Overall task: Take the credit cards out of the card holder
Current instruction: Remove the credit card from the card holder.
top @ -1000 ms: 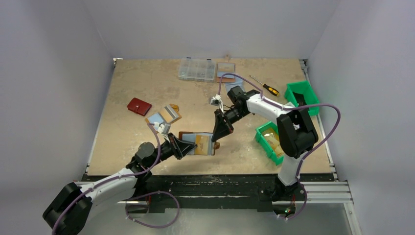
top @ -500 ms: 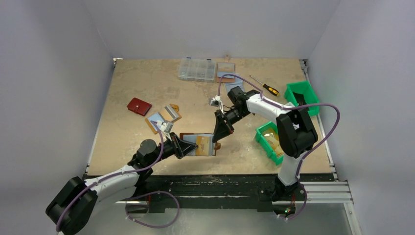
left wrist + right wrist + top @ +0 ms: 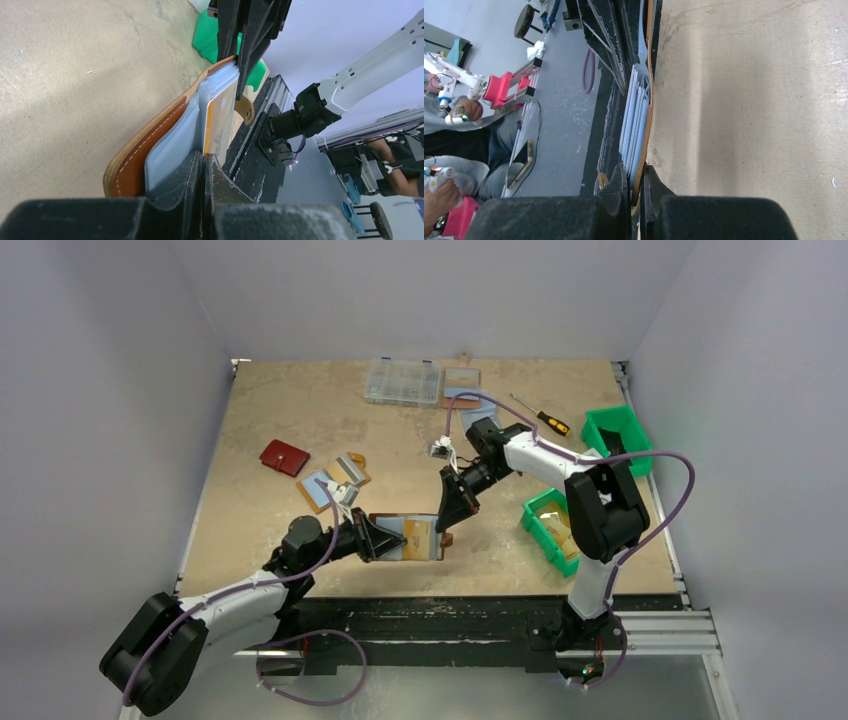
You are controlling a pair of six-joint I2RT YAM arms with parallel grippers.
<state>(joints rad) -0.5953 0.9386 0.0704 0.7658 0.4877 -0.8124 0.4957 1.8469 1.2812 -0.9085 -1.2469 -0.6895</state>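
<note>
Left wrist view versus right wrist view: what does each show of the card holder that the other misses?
Only left wrist: a gold-orange plastic card face-on in its sleeve, and a green plastic bin behind. Only right wrist: the pale blue plastic sleeves edge-on as a stack, no card face. Both: the brown leather card holder, the left tool and right tool shut on it, the tan table.
</note>
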